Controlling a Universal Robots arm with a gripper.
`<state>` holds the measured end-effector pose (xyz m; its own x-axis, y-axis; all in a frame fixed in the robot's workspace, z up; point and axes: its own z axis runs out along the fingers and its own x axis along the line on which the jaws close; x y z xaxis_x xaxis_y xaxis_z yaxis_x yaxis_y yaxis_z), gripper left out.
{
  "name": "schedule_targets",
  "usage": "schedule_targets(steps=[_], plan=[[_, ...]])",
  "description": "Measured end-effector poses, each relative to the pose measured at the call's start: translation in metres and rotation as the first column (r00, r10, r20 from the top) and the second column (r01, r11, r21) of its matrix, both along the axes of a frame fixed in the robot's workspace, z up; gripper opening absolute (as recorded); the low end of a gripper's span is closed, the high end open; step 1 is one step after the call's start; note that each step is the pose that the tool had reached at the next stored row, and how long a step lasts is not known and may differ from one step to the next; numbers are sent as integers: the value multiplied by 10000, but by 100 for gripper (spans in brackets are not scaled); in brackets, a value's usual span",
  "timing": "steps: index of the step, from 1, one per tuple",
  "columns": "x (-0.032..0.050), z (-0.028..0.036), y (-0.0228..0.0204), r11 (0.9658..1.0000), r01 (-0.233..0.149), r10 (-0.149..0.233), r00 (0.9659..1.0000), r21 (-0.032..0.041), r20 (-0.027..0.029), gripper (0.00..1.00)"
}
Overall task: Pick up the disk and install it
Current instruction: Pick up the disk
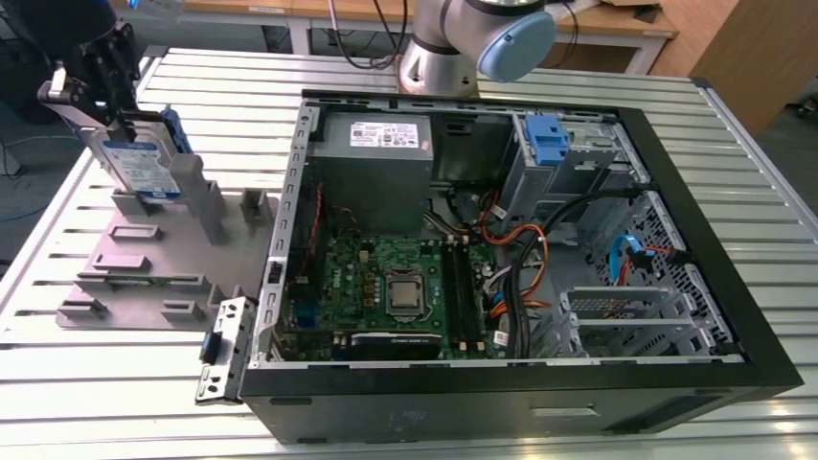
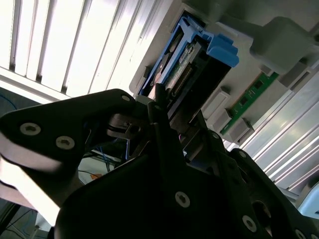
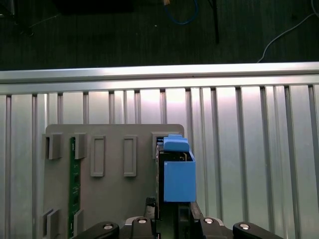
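The slatted metal surface (image 1: 115, 383) is carrying an open computer case (image 1: 511, 407), which is lying on its side with the board facing up. On the exterior view's left of the case, a grey fixture plate (image 1: 141, 254) with raised slots is lying flat on the same surface.

The disk (image 1: 138, 163) is standing on end in one of the plate's far slots, well apart from the case. Its long axis is running roughly upright, with the upper end leaning a little away from the case. Its labelled silver face is looking toward the exterior view's left and front. Its blue caddy (image 3: 178, 177) is sitting on the side nearer the case.

The pincer (image 3: 172, 214) is sitting directly over the disk's upper end, in line with that long axis, so the disk is lying straight below it and not off to a side. In the first wrist view the jaws are straddling the disk's thin dimension, one against each broad face. They appear to be clamped on it, though the pincer's own body is hiding the contact itself. The disk's lower end is sitting level with the slot posts, so it is probably not yet lifted out.

A bare blue bracket (image 1: 547, 144) is sitting in the drive cage at the case's far corner.
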<state>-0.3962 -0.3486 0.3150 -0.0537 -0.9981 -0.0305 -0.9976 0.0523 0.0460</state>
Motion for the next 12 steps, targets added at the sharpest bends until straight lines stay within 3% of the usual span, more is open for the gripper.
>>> schedule_targets(steps=[4, 12], plan=[[0, 51, 0, 10000, 0, 0, 10000, 1, 2, 35], [0, 212, 0, 10000, 0, 0, 10000, 1, 3, 35]])
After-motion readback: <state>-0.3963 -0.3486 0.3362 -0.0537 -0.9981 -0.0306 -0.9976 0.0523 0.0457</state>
